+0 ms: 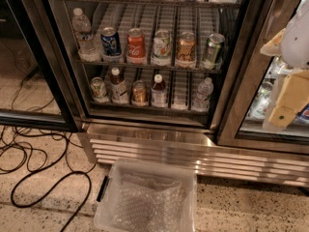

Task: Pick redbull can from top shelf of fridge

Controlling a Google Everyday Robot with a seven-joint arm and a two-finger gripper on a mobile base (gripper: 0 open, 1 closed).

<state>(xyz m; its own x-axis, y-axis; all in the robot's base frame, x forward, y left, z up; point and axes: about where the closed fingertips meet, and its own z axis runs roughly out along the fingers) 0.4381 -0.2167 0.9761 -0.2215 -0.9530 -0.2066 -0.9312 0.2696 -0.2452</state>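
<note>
The fridge (159,144) stands ahead with its left glass door swung open. The top shelf (145,2) runs along the frame's upper edge. Only the lower parts of several bottles and cans on it show, so I cannot pick out the redbull can among them. On the rack below stand a water bottle, a blue Pepsi can (111,41), a red can, a pale can, a golden-brown can (186,47) and a slim leaning can (213,50). My gripper (285,105) hangs at the far right in front of the closed right door, apart from all the shelves.
A clear plastic bin (108,211) lined with bubble wrap sits on the floor before the slatted base. Black cables (43,178) loop over the floor at left. The open door (29,57) juts out at left. The lowest rack (145,105) holds several bottles and cans.
</note>
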